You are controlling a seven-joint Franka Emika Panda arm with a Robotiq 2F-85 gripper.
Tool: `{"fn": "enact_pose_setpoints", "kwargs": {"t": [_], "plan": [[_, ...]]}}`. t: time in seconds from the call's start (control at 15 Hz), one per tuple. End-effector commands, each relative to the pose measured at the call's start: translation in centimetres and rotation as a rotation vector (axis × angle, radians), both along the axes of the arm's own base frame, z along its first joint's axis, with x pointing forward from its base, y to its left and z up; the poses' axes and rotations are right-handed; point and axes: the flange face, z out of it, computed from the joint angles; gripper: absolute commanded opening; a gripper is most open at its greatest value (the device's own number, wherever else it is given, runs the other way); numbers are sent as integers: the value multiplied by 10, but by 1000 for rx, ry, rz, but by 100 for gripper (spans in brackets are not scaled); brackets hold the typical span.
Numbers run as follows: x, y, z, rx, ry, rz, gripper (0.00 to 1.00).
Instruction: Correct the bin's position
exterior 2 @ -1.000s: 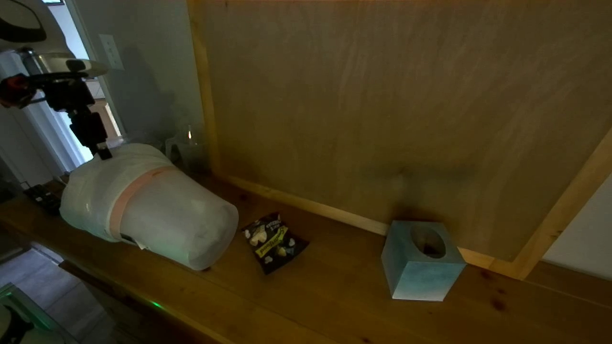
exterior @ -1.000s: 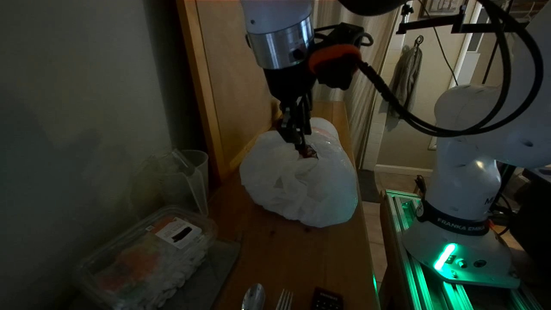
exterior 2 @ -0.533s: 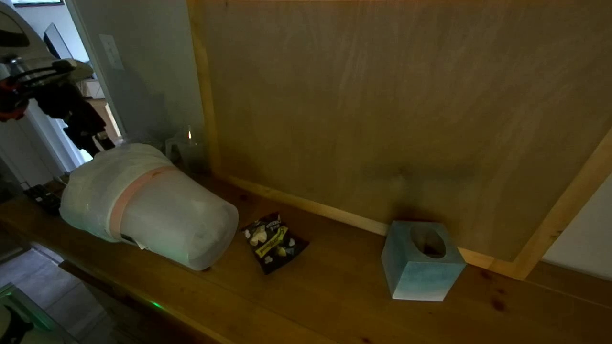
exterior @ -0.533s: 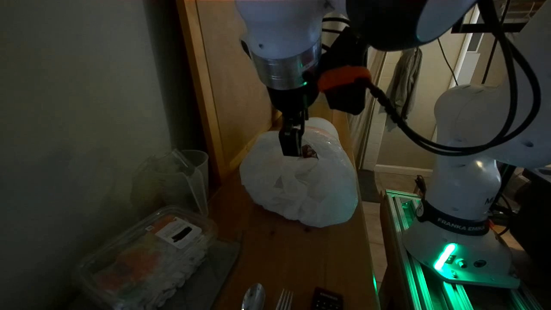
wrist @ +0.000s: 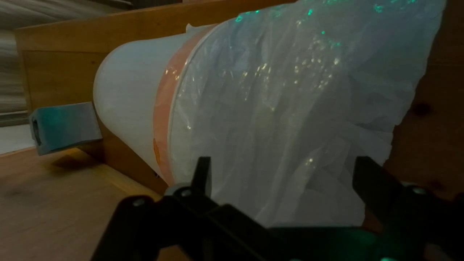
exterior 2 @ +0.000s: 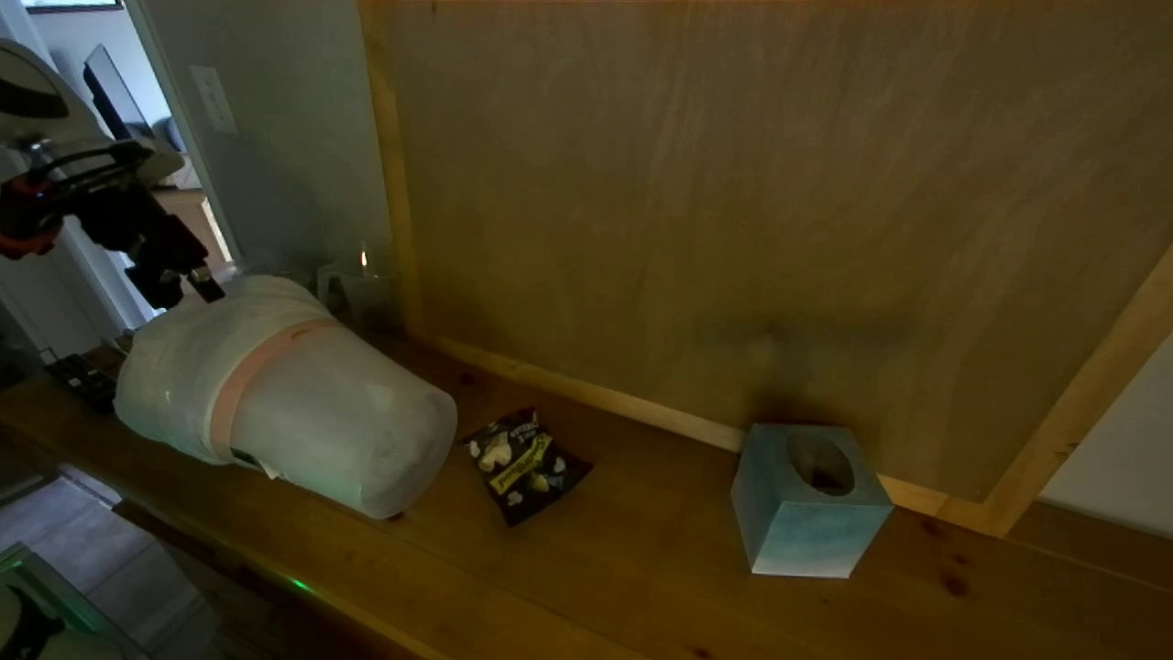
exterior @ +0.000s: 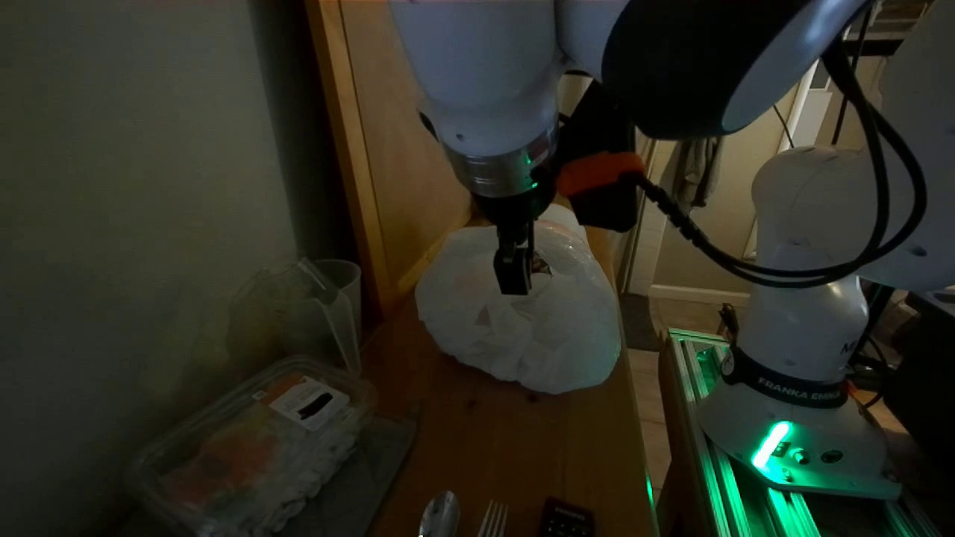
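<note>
Bin (exterior 2: pixel 284 399) lies on its side on wooden table (exterior 2: pixel 596 587); correction not yet done. Gripper (wrist: pixel 282 166) spread apart, grasping nothing. Probably remaining: grasping, then raising bin upright.

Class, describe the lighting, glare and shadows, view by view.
Both exterior views: dim; in an exterior view, a green light strip glares; in an exterior view, a soft shadow behind the blue cardboard tissue box; wrist view: small glints on the crinkled white plastic bag, black hand nearly silhouetted.

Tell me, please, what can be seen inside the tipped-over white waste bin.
A brownish bit shows through a gap in the white liner bag, too small to identify; the bag hides anything else inside the waste bin.
</note>
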Motion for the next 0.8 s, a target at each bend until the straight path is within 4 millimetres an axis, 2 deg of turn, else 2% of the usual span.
{"fn": "enact_pose_setpoints", "kwargs": {"t": [0.0, 0.07, 0.13, 0.4, 0.73], "plan": [[4, -6, -15, -54, 14, -2, 100], [5, -7, -18, -64, 18, 2, 91], [6, -8, -20, -71, 23, 5, 74], [9, -10, -20, -87, 25, 16, 46], [17, -29, 10, 4, 0, -47, 12]]}}
